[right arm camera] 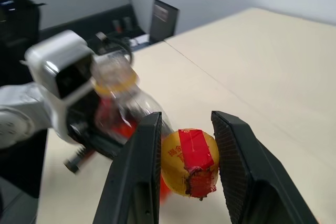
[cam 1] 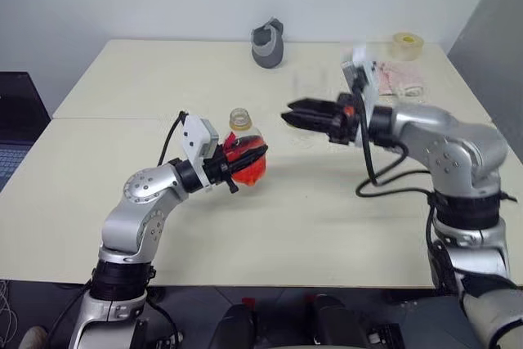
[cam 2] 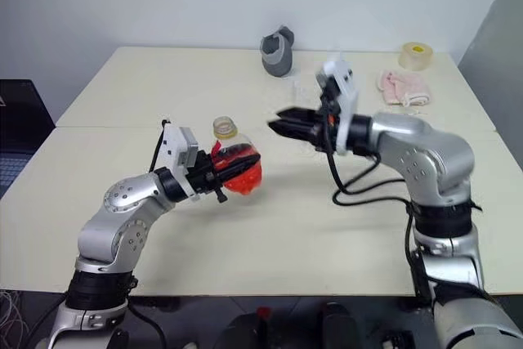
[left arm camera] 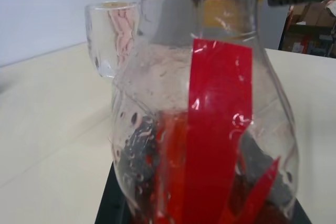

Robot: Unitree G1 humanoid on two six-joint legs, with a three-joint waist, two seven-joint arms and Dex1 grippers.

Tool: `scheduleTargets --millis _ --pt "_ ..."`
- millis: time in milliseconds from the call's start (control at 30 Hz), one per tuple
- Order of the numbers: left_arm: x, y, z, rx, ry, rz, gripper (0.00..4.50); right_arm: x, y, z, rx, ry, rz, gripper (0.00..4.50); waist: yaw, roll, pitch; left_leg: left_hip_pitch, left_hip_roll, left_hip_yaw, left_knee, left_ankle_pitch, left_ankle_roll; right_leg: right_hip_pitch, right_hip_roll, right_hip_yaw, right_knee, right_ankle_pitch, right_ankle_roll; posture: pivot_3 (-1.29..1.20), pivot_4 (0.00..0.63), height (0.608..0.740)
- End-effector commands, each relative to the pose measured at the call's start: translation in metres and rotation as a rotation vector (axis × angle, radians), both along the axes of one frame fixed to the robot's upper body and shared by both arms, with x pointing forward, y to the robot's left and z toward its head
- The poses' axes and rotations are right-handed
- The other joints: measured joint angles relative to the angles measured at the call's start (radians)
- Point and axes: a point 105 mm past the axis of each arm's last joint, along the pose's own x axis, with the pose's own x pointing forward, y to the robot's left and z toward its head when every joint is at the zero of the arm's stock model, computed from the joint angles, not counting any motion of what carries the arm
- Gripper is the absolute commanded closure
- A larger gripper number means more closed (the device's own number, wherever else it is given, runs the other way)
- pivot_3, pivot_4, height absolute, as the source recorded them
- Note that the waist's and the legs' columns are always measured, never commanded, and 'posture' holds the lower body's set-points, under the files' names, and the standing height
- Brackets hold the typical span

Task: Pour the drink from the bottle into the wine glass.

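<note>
- Pale table (cam 1: pixel 327 226) stands before a white wall, with a grey cup (cam 1: pixel 268 43) and a tape roll (cam 1: pixel 406 45) at its far edge.
- Left gripper (cam 1: pixel 248 158) is clamped around the bottle (cam 1: pixel 243 153), upright, red drink (cam 2: pixel 242 177) low inside.
- Right gripper (right arm camera: pixel 184 166) pinches the yellow cap (right arm camera: pixel 190 162), off the bottle.
- Wine glass (left arm camera: pixel 107 38) stands behind the bottle.

Silver arms, black cables, black grippers
</note>
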Motion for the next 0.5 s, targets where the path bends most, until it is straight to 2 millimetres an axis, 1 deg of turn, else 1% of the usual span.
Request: scheduleTargets --millis 33,100,167,267,400,500 --pt "-0.006 -0.001 0.014 -0.023 -0.057 0.0 3.46 -0.007 -0.027 -0.011 0.005 -0.066 -0.221 3.34 0.006 0.0 0.0 0.0 0.0 0.0 0.0 0.0 0.0 0.0 0.0 0.0 0.0 0.0 0.0 0.0 0.15 0.74" --pt "-0.005 -0.002 0.013 -0.031 -0.053 0.002 3.46 -0.005 -0.041 -0.029 -0.013 -0.069 -0.355 3.34 0.007 0.0 0.0 0.001 0.0 0.001 0.0 0.0 0.0 0.0 0.0 0.0 0.0 0.0 0.0 0.0 0.15 0.74" --pt "-0.003 -0.008 0.014 -0.046 -0.053 -0.002 3.46 -0.004 -0.06 -0.057 -0.029 -0.044 -0.52 3.34 0.009 0.0 0.0 0.001 -0.001 0.001 0.0 0.0 0.0 0.001 0.003 0.001 0.001 0.0 0.0 0.0 0.15 0.74" --pt "-0.001 -0.013 0.014 -0.057 -0.055 -0.004 3.46 -0.004 -0.074 -0.085 -0.048 -0.022 -0.658 3.34 0.008 0.0 0.0 0.002 -0.001 0.002 0.0 0.0 0.0 0.002 0.004 0.0 0.0 0.0 0.0 0.0 0.15 0.74" --pt "0.005 -0.018 0.017 -0.073 -0.061 -0.008 3.46 0.003 -0.087 -0.107 -0.04 -0.019 -0.801 3.34 0.007 0.0 0.0 0.004 -0.001 0.003 0.0 0.001 -0.001 0.002 0.006 0.002 0.001 0.0 0.0 0.0 0.15 0.74" --pt "0.007 -0.02 0.02 -0.074 -0.069 -0.012 3.46 0.007 -0.093 -0.119 -0.026 -0.01 -0.859 3.34 0.006 0.0 0.0 0.004 0.0 0.004 0.0 0.001 -0.001 0.002 0.006 0.002 0.001 0.0 0.0 0.0 0.15 0.74"
